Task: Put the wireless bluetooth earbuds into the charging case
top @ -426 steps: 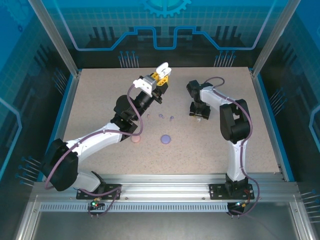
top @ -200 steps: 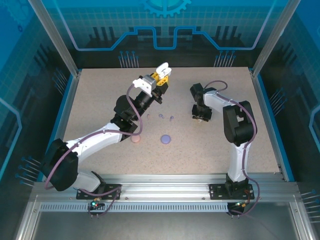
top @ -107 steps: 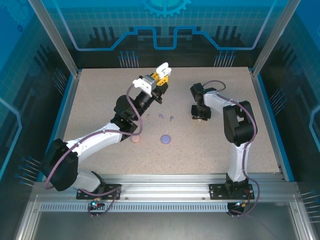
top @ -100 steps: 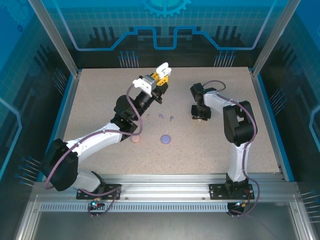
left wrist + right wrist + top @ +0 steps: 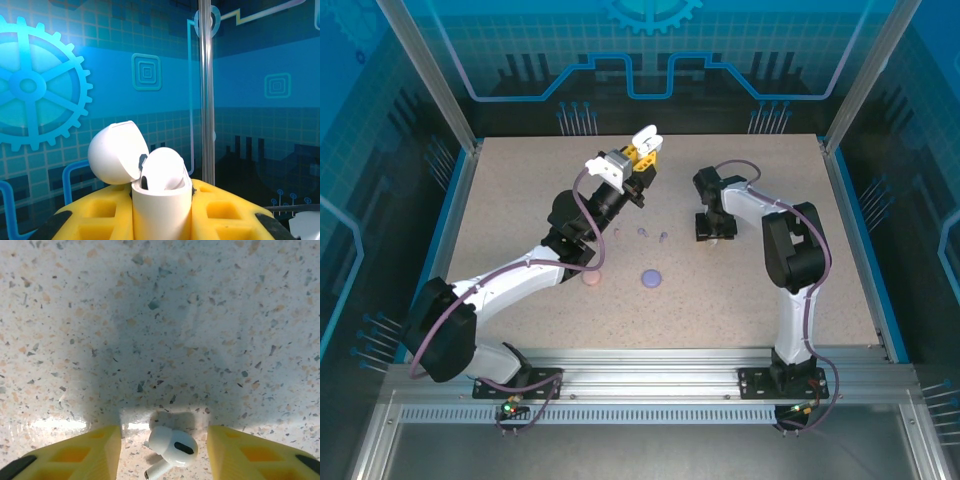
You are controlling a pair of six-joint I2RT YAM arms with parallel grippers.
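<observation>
A: Where was the earbud (image 5: 172,447) found?

B: It was seen lying on its side on the bench (image 5: 820,280), between the yellow fingers (image 5: 95,450) of the right gripper (image 5: 712,232). The jaws were set apart, and neither finger was seen touching it. It lay somewhat off-centre in the gap.

A: And the case?

B: The case (image 5: 161,205) was clamped upright in the left gripper (image 5: 642,148) and held well above the bench, with its lid (image 5: 117,152) swung open. Something white and rounded was seen in its mouth. Whether that was a seated bud could not be told.

A: How was the pick-up judged best done?

B: It was judged that the right gripper should first be centred on the bud's round head rather than on its thin stem. The fingertips should then be brought down almost to the bench. A slow, light closing was thought wise, so that the bud would not be squeezed out sideways or rolled. The stem's direction was to be noted as well, since it would have to be pointed down into the socket.
</observation>
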